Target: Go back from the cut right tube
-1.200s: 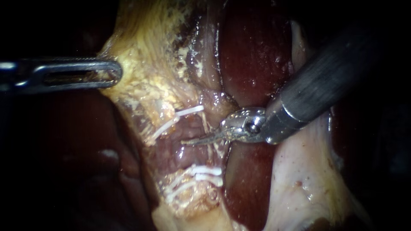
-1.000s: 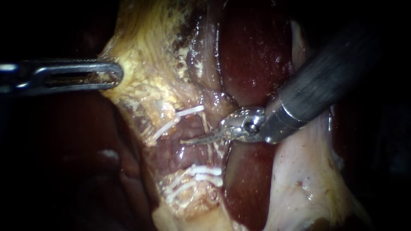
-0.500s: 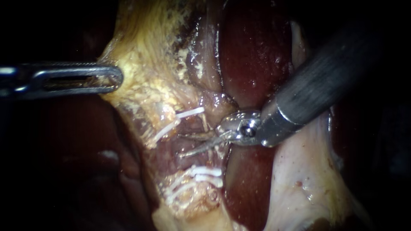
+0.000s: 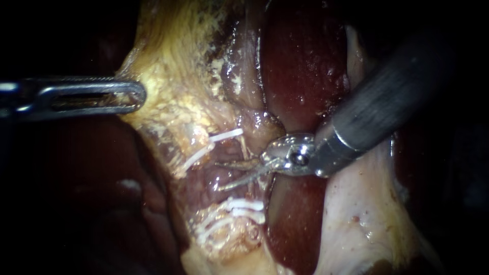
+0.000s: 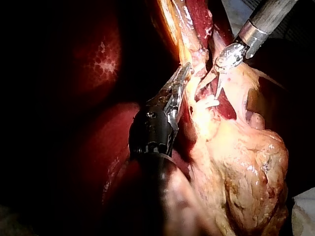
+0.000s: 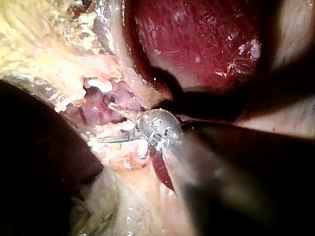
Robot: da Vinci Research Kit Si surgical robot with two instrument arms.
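The right instrument [image 4: 217,176] is showing two thin blades standing open, gripping nothing, with their points lying against the tube [image 4: 201,179]. The tube is running purplish and wet, with white clips [image 4: 224,134] sitting across it at both ends. I am not seeing clearly whether it is cut through. It is looking soft, light, slippery and easy to tear, so I am thinking the blades should be leaving it straight, without hooking a clip. Any hold is belonging on the fat [image 4: 168,102] beside the tube. There, well apart from the tube, the left instrument [image 4: 138,94] is gripping that fat with closed jaws. Behind the tube the liver [image 4: 300,66] is lying dark.
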